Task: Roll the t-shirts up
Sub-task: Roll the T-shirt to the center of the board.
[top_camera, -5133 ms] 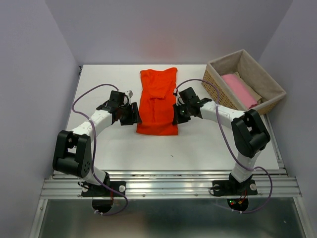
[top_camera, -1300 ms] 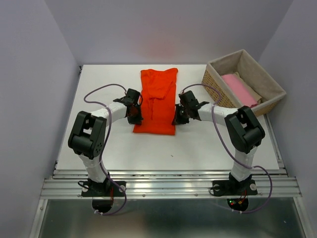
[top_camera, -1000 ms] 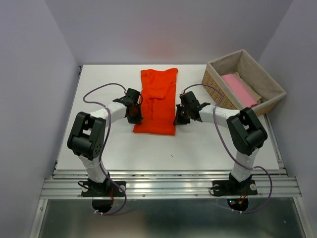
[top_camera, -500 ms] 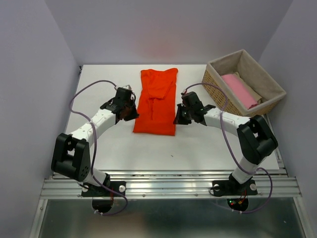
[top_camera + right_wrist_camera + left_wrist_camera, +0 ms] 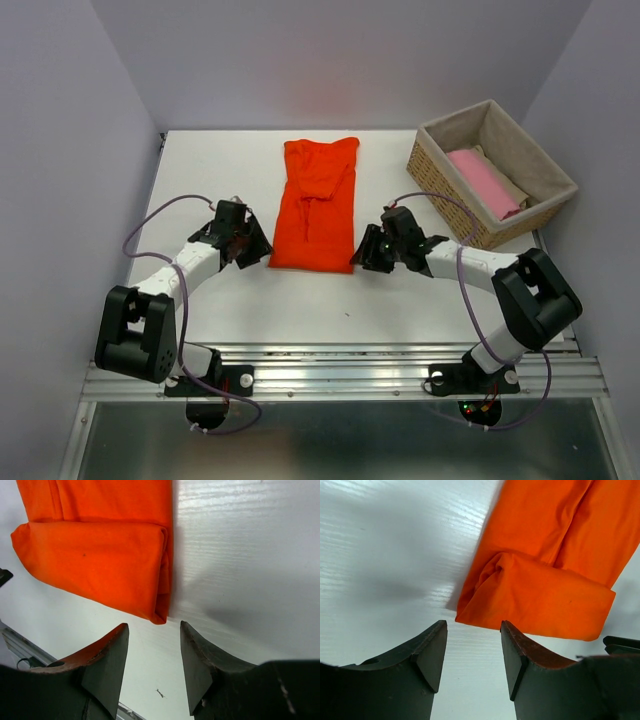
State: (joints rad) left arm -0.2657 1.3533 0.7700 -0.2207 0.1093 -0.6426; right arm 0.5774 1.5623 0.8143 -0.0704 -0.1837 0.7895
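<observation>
An orange-red t-shirt (image 5: 315, 205) lies folded into a long strip on the white table, its near end turned over in one short fold (image 5: 540, 597) (image 5: 95, 562). My left gripper (image 5: 250, 247) sits just left of that near end, open, with only bare table between its fingers (image 5: 432, 652). On the strip's other side, by the near right corner, my right gripper (image 5: 362, 252) is open as well and holds nothing; its fingers (image 5: 107, 655) frame the fold's corner from a short way off. More t-shirts, pink (image 5: 485, 185) over beige, lie in the basket.
A wicker basket (image 5: 445, 175) with a cloth liner stands at the back right of the table. The white table (image 5: 420, 300) ends at a metal rail along the near edge. Grey walls close in the left, back and right.
The right gripper has opened by the t-shirt's near end, and both grippers have drawn back towards the near edge. The turned-over fold stays lying on the table.
</observation>
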